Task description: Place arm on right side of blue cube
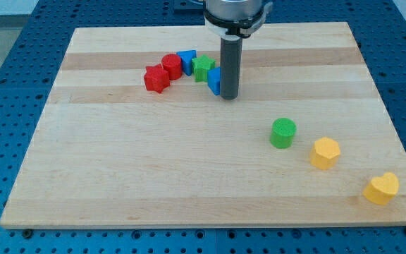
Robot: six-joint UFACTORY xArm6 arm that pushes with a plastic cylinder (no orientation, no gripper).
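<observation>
The blue cube [214,80] sits near the top middle of the wooden board [154,169], partly hidden by my rod. My tip [230,97] rests on the board right against the cube's right side. The cube is the right end of a curved row: a green block [203,68], a blue block [187,61], a red cylinder [172,65] and a red star-like block [156,78] at the left end.
A green cylinder [283,132], a yellow hexagonal block [325,152] and a yellow heart-shaped block [381,188] lie in a diagonal line toward the view's bottom right. Blue perforated table surrounds the board.
</observation>
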